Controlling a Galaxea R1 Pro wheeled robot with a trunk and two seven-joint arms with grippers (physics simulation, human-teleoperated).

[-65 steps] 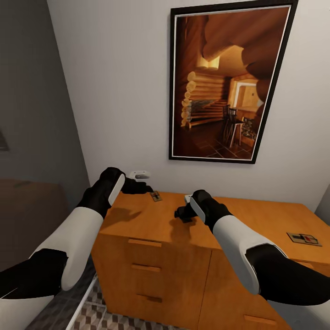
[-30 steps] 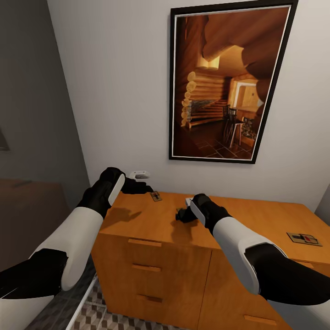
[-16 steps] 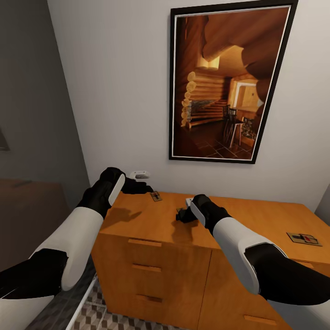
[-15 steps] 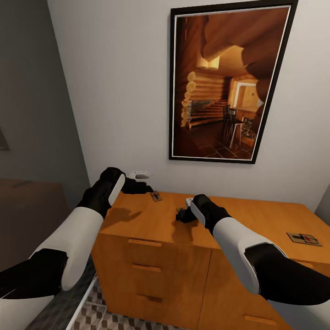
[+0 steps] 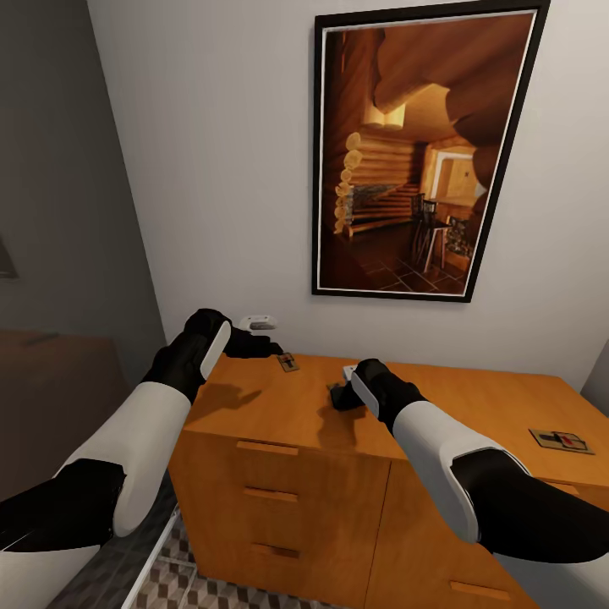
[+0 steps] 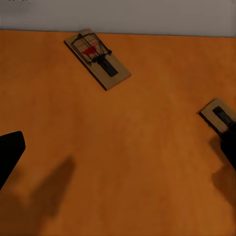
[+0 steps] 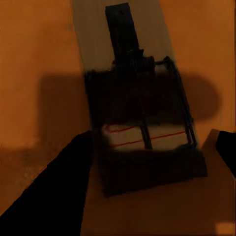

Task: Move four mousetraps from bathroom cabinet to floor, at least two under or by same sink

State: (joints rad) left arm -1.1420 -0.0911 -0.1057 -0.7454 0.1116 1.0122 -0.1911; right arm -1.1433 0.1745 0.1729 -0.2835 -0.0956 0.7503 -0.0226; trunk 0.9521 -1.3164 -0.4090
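Over the cabinet (image 5: 381,423) top, from the head view, your left gripper (image 5: 262,345) hovered at the back left corner beside a mousetrap (image 5: 288,362), your right gripper (image 5: 338,396) hung mid-top, and another mousetrap (image 5: 560,440) lay near the right edge. From the left wrist, that corner mousetrap (image 6: 97,58) lay untouched beyond spread, empty fingers (image 6: 10,152). From the right wrist, your spread fingers (image 7: 54,191) straddled a third mousetrap (image 7: 140,118), not gripping it.

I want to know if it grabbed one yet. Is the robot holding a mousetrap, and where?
Not yet. The right gripper is open, its fingers either side of a mousetrap lying on the cabinet. The left gripper holds nothing.
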